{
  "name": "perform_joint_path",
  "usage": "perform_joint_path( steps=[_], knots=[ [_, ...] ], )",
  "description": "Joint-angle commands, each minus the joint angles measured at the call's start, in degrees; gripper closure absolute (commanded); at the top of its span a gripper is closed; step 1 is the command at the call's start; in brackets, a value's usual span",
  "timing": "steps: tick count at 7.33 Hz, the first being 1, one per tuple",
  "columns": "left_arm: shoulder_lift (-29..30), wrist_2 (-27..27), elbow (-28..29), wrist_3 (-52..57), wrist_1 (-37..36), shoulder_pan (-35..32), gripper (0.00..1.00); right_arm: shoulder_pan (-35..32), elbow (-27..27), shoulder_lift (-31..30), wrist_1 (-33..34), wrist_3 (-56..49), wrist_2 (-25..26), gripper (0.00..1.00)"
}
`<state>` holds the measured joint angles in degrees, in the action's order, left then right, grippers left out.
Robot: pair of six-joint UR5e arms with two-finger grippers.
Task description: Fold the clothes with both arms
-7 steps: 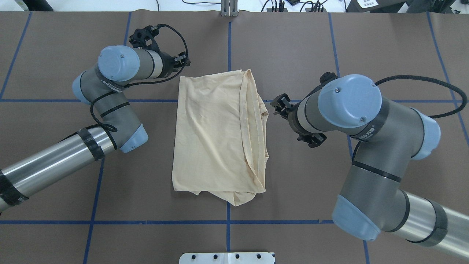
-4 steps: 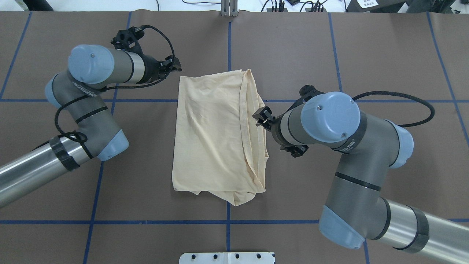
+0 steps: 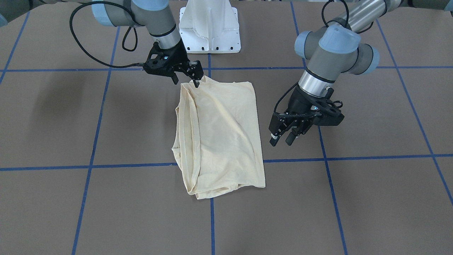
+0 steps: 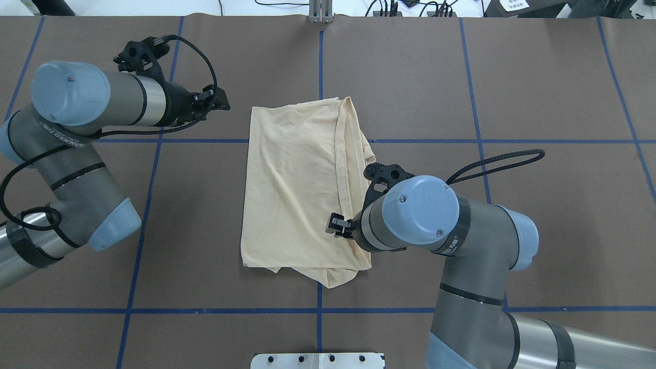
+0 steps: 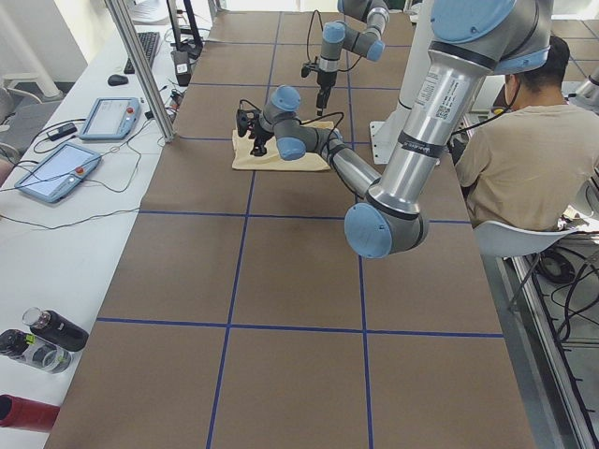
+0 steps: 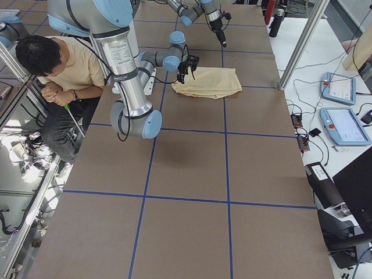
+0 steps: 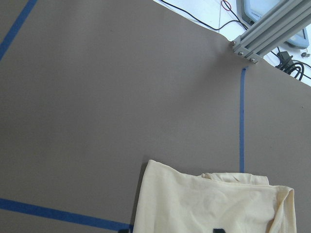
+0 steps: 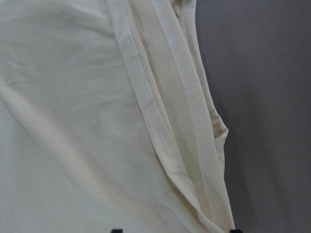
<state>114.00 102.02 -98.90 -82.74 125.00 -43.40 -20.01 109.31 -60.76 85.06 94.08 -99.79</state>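
The clothes, one pale cream-yellow shirt, lie folded into a rough rectangle at mid-table, with doubled hems along the robot's right side. My right gripper hangs open over the shirt's near right edge, both fingertips well above the fabric. Its wrist view shows the shirt's body, its stacked hems and bare table. My left gripper stands open and empty above bare table, off the shirt's left side. The left wrist view catches the shirt's whole far edge.
The white pedestal base sits at the robot's table edge. A person sits beside the base. Touch panels and bottles lie on the side bench. An aluminium post stands at the far edge.
My left arm has pulled back leftward, away from the shirt's far left corner. My right arm has swung from the shirt's right side toward the robot and over its near right edge.
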Motion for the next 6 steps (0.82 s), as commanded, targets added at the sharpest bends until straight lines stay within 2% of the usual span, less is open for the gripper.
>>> perform_joint_path(
  steps=[1,3,6],
  knots=[
    [-1.15,0.02,-1.48,0.3,-0.89,-0.02,0.35,7.76,-1.02,-0.33,0.02,26.88,13.83,0.19],
    [-1.07,0.02,-1.48,0.3,-0.98,-0.02,0.35,7.96,-1.21,-0.68,0.02,42.16,15.15,0.19],
    [-1.07,-0.07,-1.48,0.21,-0.98,0.07,0.35,7.96,-2.26,-0.51,-0.07,52.51,15.24,0.19]
  ],
)
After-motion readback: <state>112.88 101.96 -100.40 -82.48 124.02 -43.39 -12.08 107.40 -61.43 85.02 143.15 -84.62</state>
